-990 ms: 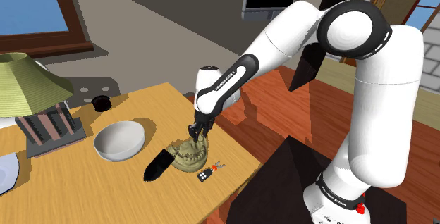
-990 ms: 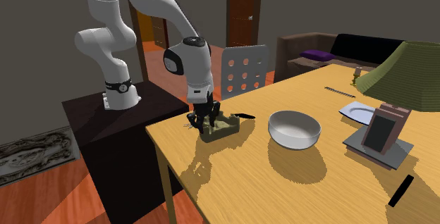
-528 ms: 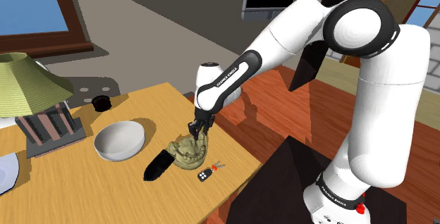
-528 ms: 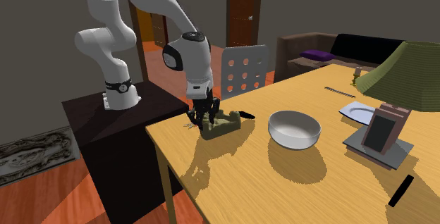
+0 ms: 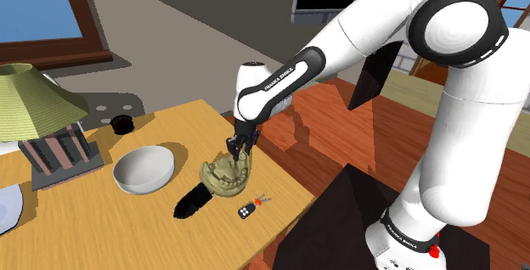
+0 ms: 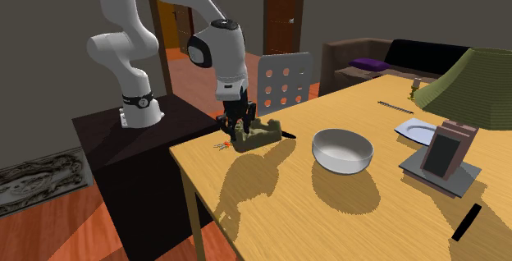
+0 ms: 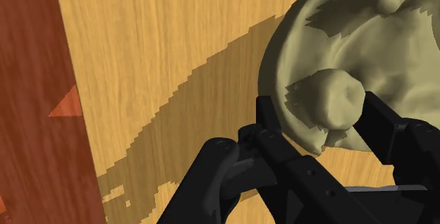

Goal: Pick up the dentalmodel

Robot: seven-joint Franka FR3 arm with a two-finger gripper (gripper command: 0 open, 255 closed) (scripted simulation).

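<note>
Dentalmodel (image 5: 222,176) risen in pincer (image 5: 234,150); arm (image 5: 284,77) marked FRANKA EMIKA.

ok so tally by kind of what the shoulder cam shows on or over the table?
Dental model: 1, clasped in the gripper
Bowl: 1
Lamp: 1
Plate: 1, at the picture's edge
Key fob: 1
Small dark cup: 1
Black tapered thing I can't name: 1
Total: 7
</note>
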